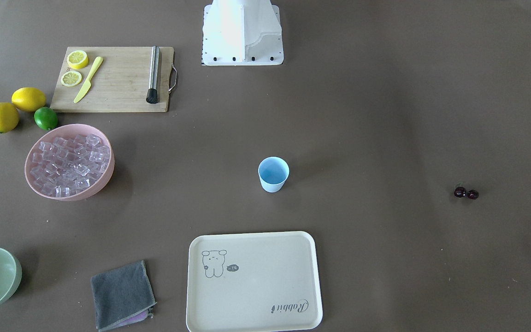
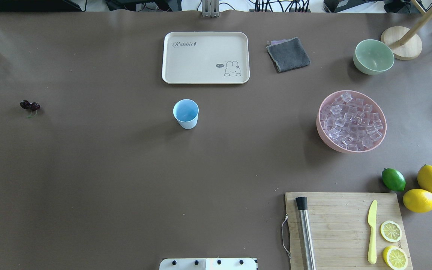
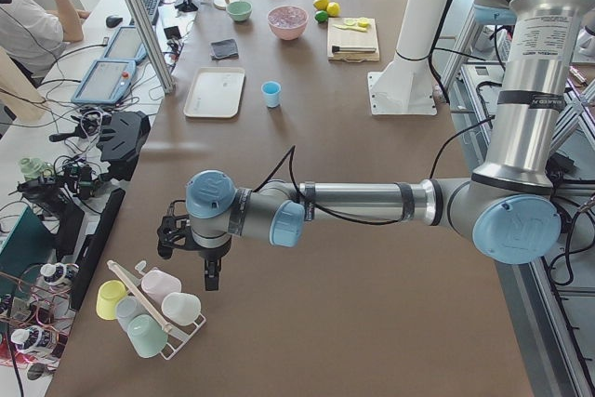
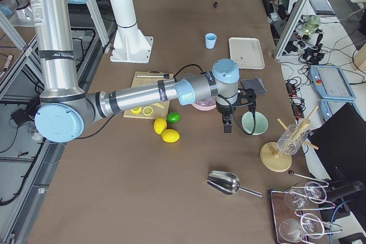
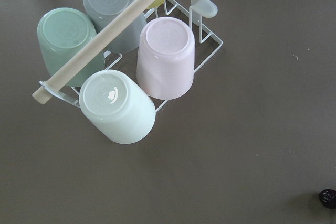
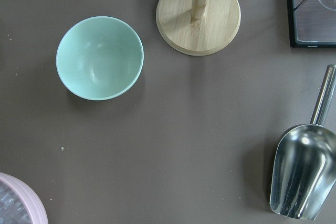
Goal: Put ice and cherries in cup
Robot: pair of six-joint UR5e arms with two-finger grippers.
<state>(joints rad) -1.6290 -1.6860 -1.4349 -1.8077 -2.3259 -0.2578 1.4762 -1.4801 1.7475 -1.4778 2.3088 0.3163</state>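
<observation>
The light blue cup [image 2: 186, 113] stands upright mid-table, nothing in it that I can see. The ice [image 2: 352, 122] fills a pink bowl [image 2: 319, 129] on my right side. The cherries [image 2: 30, 105] lie far out on my left. Neither gripper shows in the overhead or front view. In the exterior left view my left gripper [image 3: 212, 276] hangs over a rack of upturned cups [image 3: 149, 309]. In the exterior right view my right gripper [image 4: 227, 125] hangs beside the pale green bowl [image 4: 254, 123]. I cannot tell whether either is open or shut.
A cream tray [image 2: 171, 77] and grey cloth [image 2: 288, 54] lie beyond the cup. A cutting board [image 2: 343, 221] holds a muddler, yellow knife and lemon slices, with lemons [image 2: 419, 200] and a lime [image 2: 393, 179] beside it. A metal scoop [image 6: 302, 171] and wooden stand [image 6: 198, 15] lie near the right wrist.
</observation>
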